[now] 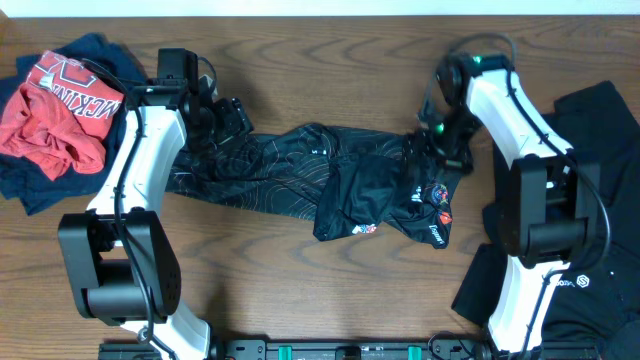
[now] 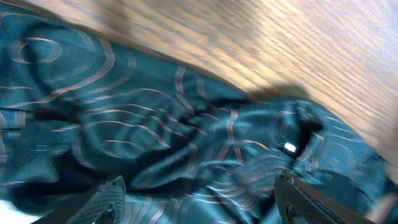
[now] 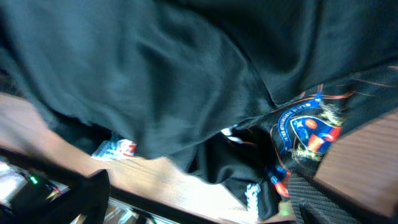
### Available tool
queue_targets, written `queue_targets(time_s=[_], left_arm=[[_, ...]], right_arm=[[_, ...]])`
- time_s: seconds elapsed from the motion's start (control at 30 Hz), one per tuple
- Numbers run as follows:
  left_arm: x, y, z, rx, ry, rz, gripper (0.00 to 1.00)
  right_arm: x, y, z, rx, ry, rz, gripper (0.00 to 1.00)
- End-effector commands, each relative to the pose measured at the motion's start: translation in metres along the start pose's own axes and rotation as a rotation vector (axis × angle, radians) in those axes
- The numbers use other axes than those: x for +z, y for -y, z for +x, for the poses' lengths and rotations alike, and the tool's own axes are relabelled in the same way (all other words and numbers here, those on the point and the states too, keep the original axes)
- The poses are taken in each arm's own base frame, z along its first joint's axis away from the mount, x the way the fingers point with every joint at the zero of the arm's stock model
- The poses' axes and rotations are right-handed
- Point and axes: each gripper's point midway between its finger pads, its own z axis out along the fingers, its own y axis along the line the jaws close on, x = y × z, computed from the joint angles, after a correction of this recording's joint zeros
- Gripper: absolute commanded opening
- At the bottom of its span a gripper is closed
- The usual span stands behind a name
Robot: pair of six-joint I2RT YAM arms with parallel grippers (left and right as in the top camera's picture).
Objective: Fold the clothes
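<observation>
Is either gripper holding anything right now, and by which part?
Nothing looks held. The left gripper and the right gripper both stand open over the black contour-print cycling jersey, with no fabric pinched between their fingers.

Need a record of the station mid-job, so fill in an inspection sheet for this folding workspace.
Surface: wooden table, bare along the near side.
Job's things: black jersey with contour-line print lies bunched across the middle, logos at its right end; red garment heaped on a navy garment at far left; black garments at the right edge.
Clutter: nothing seen.
Grippers: left gripper open over the jersey's left end; right gripper open at its right end.
Cables: dark cables run along the arms.
Surroundings: black base rail at the near edge; pale strip beyond the far edge.
</observation>
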Motion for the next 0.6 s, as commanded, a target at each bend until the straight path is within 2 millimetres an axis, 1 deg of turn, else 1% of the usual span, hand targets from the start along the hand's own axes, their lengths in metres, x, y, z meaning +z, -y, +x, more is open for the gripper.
queue_targets(time_s=[0.0, 0.07, 0.13, 0.23, 0.3, 0.33, 0.37, 0.5, 0.57], left_arm=[[0.007, -0.021, -0.006, 0.009, 0.019, -0.114, 0.78], [0.016, -0.027, -0.005, 0.030, -0.002, -0.136, 0.79], [0.027, -0.033, -0.001, 0.025, -0.032, -0.151, 0.79], [0.043, -0.042, 0.004, 0.011, -0.074, -0.172, 0.79], [0.046, -0.048, 0.001, -0.011, -0.077, -0.176, 0.79], [0.046, -0.051, -0.001, -0.026, -0.071, -0.175, 0.79], [0.044, -0.055, -0.006, -0.056, -0.058, -0.169, 0.82], [0.033, -0.063, -0.021, -0.155, -0.064, -0.012, 0.84], [0.024, -0.074, -0.027, -0.203, -0.073, 0.072, 0.84]], right_arm=[[0.013, -0.003, 0.009, -0.050, -0.026, -0.046, 0.99], [0.020, -0.001, 0.008, -0.051, -0.019, -0.050, 0.99], [0.022, -0.001, 0.005, -0.055, -0.008, -0.054, 0.99], [0.018, -0.001, 0.000, -0.072, 0.011, -0.061, 0.99], [0.013, -0.002, -0.001, -0.087, 0.024, -0.062, 0.99], [0.011, -0.003, -0.002, -0.095, 0.029, -0.063, 0.99], [0.008, -0.004, -0.001, -0.110, 0.034, -0.065, 0.99], [-0.001, -0.007, 0.004, -0.138, 0.051, -0.064, 0.99], [-0.005, -0.008, 0.006, -0.139, 0.056, -0.062, 0.99]])
